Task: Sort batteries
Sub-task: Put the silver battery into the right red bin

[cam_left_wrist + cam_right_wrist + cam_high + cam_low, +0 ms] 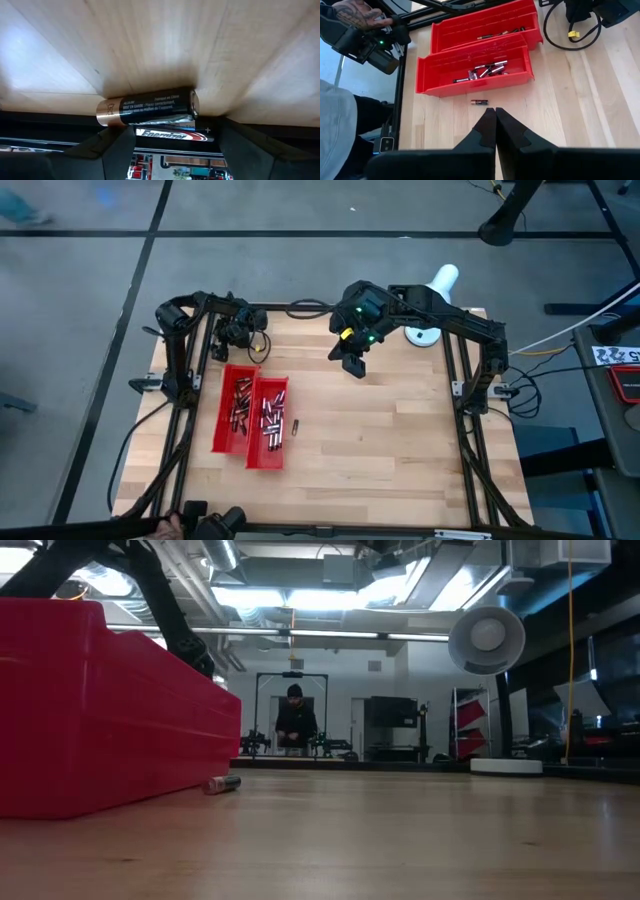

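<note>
Two red trays [235,415] [268,425] stand side by side at the table's left, each holding several batteries [487,69]. One loose battery [295,425] [222,784] lies on the wood just right of them. My left gripper [245,350] is low over the table's far left corner. Between its fingers [175,131] lies a silver battery [172,134], with a black-and-copper battery [145,107] right beside it. My right gripper [352,365] [495,112] hangs shut and empty, high over the table's far middle. My left gripper has the silver battery lengthwise between its two fingers [117,142], one end toward each finger; the contact points themselves are hidden by the fingers. The black-and-copper battery lies along it on the side toward the wood, casting a shadow there. The fingers do not hold that one.
A white lamp [430,330] [487,637] stands at the far right. A black cable [570,35] loops from my left arm above the wood by the trays' far end. A person's hand [357,15] and sleeve show beyond the near left edge. Bare wood stretches right of the trays.
</note>
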Controlling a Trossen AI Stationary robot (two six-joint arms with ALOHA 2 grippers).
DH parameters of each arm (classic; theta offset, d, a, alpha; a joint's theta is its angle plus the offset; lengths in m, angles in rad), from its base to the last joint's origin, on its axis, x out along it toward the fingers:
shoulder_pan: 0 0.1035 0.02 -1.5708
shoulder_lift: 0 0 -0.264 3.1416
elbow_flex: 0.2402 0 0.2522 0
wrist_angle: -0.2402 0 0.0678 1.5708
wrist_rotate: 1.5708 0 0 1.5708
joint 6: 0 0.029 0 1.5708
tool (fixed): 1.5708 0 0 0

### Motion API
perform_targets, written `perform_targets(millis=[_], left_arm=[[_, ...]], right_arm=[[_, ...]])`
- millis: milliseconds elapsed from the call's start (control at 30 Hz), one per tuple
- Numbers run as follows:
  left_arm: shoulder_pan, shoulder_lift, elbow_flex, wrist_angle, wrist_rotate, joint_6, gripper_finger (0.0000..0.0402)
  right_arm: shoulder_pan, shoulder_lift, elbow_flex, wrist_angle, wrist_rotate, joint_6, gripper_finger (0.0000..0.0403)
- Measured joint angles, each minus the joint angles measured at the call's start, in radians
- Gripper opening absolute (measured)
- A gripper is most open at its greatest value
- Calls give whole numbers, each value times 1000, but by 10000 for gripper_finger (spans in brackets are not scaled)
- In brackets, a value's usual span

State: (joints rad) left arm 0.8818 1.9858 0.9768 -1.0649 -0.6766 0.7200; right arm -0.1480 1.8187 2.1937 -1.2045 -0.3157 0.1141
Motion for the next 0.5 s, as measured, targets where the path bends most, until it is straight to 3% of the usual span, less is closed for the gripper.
perform_targets(millis=[500], left_arm=[[4,-59,1,8,4,-48,223]], right_arm=[[0,0,0,29,1,-4,3]])
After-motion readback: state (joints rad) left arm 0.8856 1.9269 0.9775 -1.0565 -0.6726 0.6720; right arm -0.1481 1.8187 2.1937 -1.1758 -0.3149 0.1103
